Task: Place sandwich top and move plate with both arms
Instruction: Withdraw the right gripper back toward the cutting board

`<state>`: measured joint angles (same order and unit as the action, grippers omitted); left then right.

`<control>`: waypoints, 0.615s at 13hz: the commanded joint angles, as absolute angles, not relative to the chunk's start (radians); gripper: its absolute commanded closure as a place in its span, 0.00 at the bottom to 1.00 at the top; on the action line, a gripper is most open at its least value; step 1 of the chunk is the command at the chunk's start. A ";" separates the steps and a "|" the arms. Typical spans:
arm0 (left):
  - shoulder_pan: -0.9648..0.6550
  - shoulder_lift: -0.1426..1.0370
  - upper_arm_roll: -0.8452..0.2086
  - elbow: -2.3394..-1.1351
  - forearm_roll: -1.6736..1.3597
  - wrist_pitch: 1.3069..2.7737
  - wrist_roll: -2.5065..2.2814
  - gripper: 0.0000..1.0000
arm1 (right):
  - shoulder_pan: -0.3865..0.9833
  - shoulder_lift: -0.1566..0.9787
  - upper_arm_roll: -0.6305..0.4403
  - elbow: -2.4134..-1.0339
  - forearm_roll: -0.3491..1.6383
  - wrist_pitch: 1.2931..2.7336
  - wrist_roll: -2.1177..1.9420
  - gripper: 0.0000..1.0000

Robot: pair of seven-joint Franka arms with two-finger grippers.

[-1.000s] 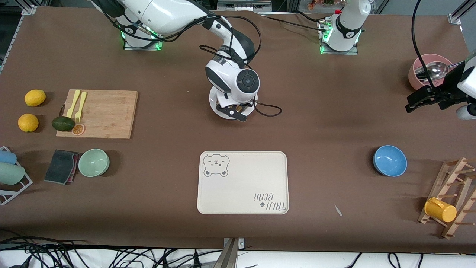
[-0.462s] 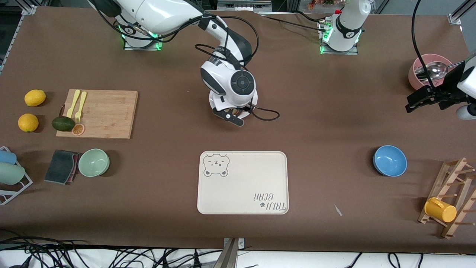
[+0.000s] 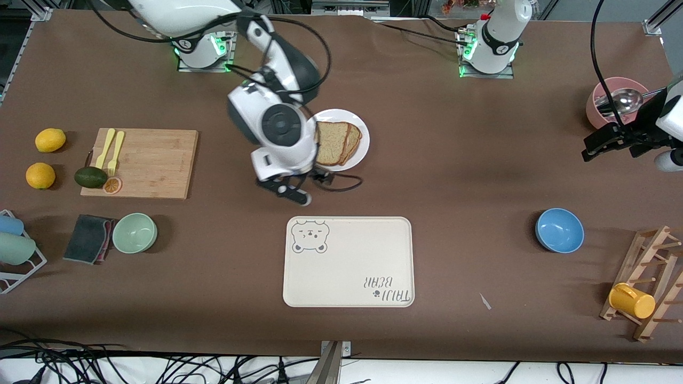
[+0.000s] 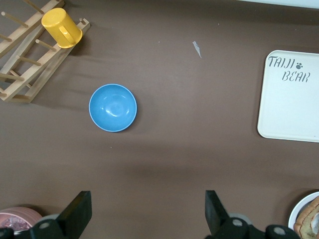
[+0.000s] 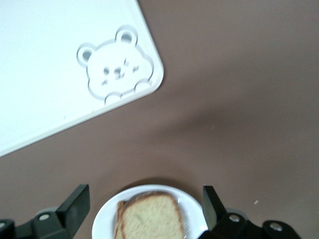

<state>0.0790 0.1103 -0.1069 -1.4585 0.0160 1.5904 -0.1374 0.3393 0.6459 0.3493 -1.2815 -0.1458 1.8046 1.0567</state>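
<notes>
While the right arm's white wrist housing fills the middle of the front view, we lose the edge of the plate that lies under it, toward the right arm's end of the table. We see the rest of the small white plate plainly, resting on the brown table farther from the front camera than the cream bear tray.

On the plate the sandwich top lies flat as the upper slice of a stack. A second slice peeks out from under it, and we cannot make out anything between them.

The right gripper hangs over bare table between the plate and the tray, close to the plate's hidden edge. In the front view it is dark and hard to read. In the right wrist view its fingers stand wide apart and grasp nothing. There the bread shows in the space between them, lower down and apart from both.

We find the left gripper waiting over the left arm's end of the table, beside the pink bowl with the metal ladle. The arm itself is cut off at the frame edge. Its fingers are spread and empty too, well apart from the plate, of which the left wrist view catches only a sliver in one corner.
</notes>
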 commanded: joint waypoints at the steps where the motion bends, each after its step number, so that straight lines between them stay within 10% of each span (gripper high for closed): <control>1: 0.081 0.104 -0.110 -1.450 0.031 1.575 -0.140 0.00 | 0.318 0.585 0.289 -1.328 -0.137 1.790 0.916 0.00; 8: 0.080 0.103 -0.110 -1.450 0.031 1.574 -0.140 0.00 | 0.290 0.425 0.033 -1.342 -0.036 1.631 0.472 0.00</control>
